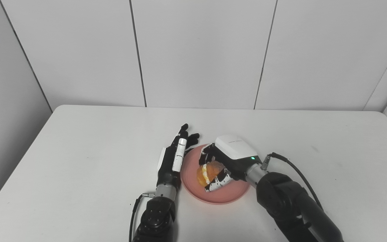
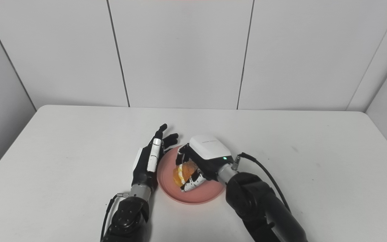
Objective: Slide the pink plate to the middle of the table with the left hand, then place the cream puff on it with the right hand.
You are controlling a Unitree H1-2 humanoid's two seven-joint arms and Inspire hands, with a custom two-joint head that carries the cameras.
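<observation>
Nearest the camera, both dark forearms rise from the bottom edge toward the pink plate, which lies near the middle of the white table, a little toward the robot's side. The cream puff sits over the plate's left half, golden with a pale cream band, and whether it already rests on the plate or hangs just above it cannot be told. It is there because the right hand has its fingers curled around it from above and from the right, thumb beneath, so the puff is probably being set down and not yet released. At the plate's left rim stands the left hand, empty, edge-on, fingers straight and loosely together, touching or just beside the rim, apparently steadying the plate after the slide.
</observation>
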